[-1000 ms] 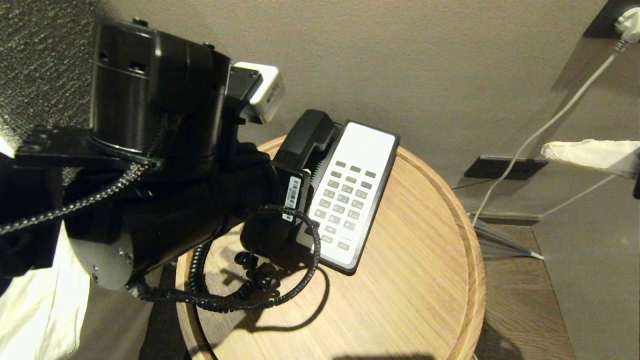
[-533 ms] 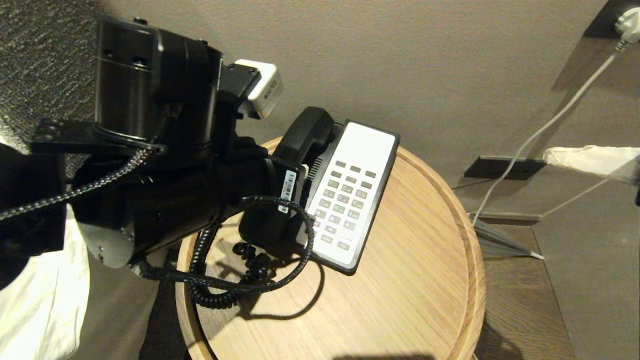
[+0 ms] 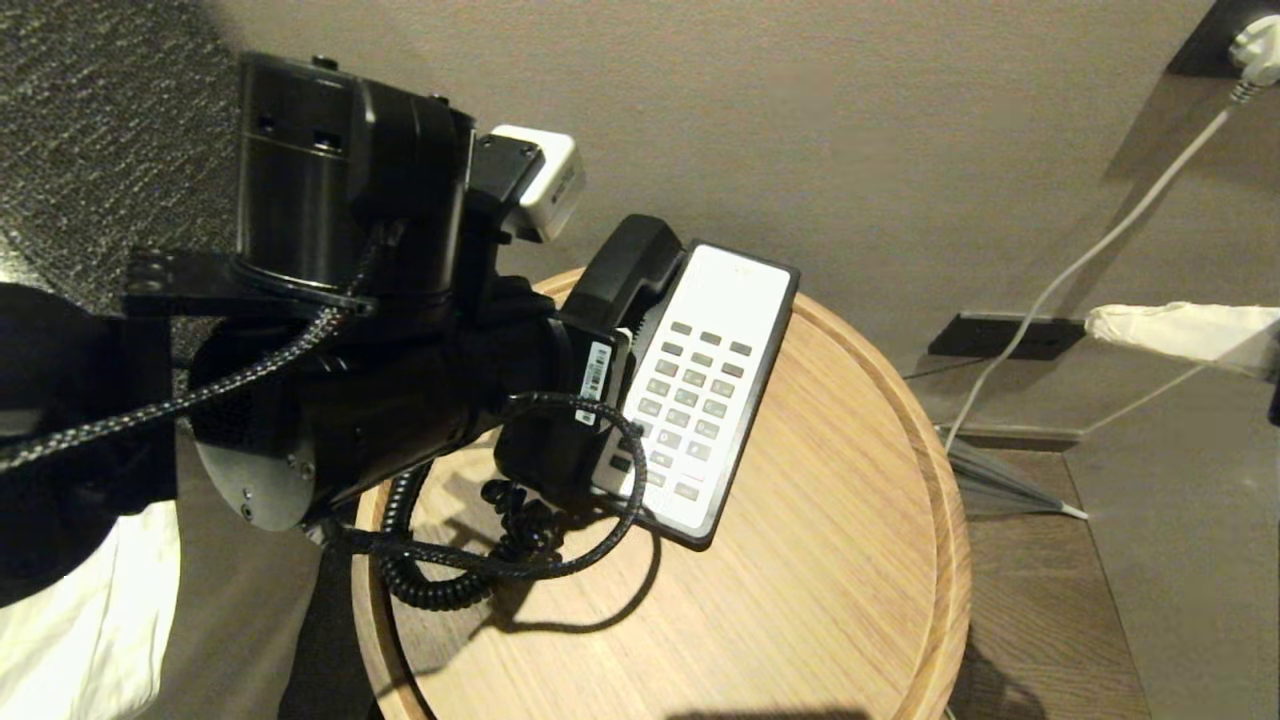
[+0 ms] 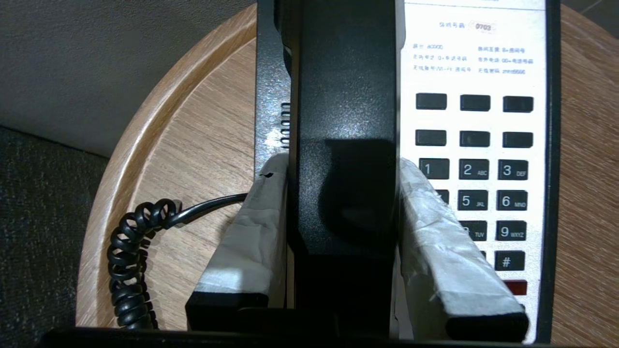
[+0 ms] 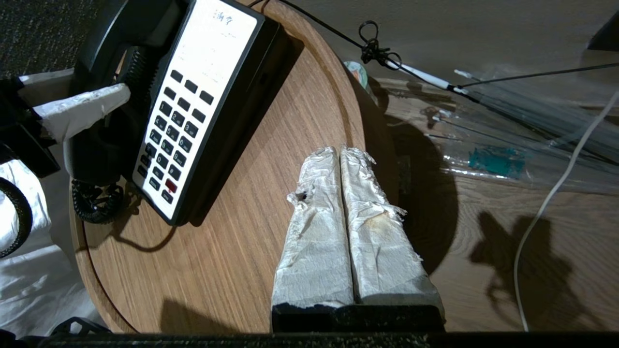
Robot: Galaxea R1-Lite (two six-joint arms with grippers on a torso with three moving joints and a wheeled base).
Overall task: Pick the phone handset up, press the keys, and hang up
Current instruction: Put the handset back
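The glossy black phone handset (image 3: 630,262) lies along the left side of the phone base (image 3: 745,400), over its cradle. My left gripper (image 4: 341,166) is shut on the handset (image 4: 346,111), one white-wrapped finger on each flank. The base's white keypad (image 4: 476,145) with its dark keys is right beside the grip. From the handset's near end the coiled cord (image 3: 450,585) runs onto the round wooden table (image 3: 800,600). My right gripper (image 5: 339,152) is shut on nothing and hovers past the table's right edge, apart from the phone (image 5: 193,101); its wrapped fingers (image 3: 1180,322) show at the right edge.
My left arm's braided cable (image 3: 600,540) loops over the table in front of the phone. A white power cord (image 3: 1090,255) runs down the wall to the floor at the right. Clear plastic wrapping (image 5: 508,140) lies on the floor. White bedding (image 3: 90,620) is at the left.
My left arm has shifted a little to the right, still gripping the handset, which has barely moved with it. The right gripper has stayed put.
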